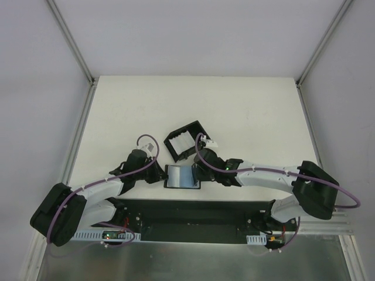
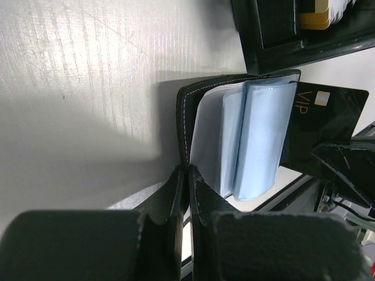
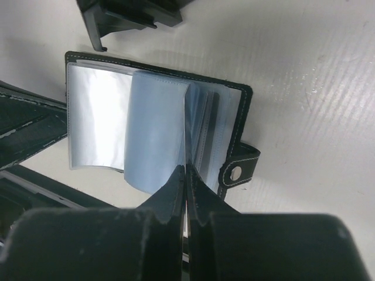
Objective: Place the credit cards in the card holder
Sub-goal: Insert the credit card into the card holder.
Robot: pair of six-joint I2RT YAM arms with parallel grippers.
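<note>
**Sliding a Card Into the Holder**

The card holder [image 3: 96,117] lies open on the table [image 1: 234,117], close in front of the two arms. Its clear pockets stand up like pages in a book. The left gripper [image 2: 188,178] is squeezed tight on the holder's left cover. The right gripper [image 3: 186,172] is squeezed tight on a dark credit card [image 2: 328,126] marked VIP. The card's front edge is in among the pockets, but it is hard to tell if it is inside one or just between two. More pale credit cards [image 1: 183,141] sit in the black tray [image 2: 275,41] just behind the holder.

To do this step well, the right arm should push the card in slowly and straight, flat along the pocket. A tilted card could catch on a pocket edge and bend it. The left arm should hold firm so the holder does not slide away. The right arm should let go only when the card is deep inside.
</note>
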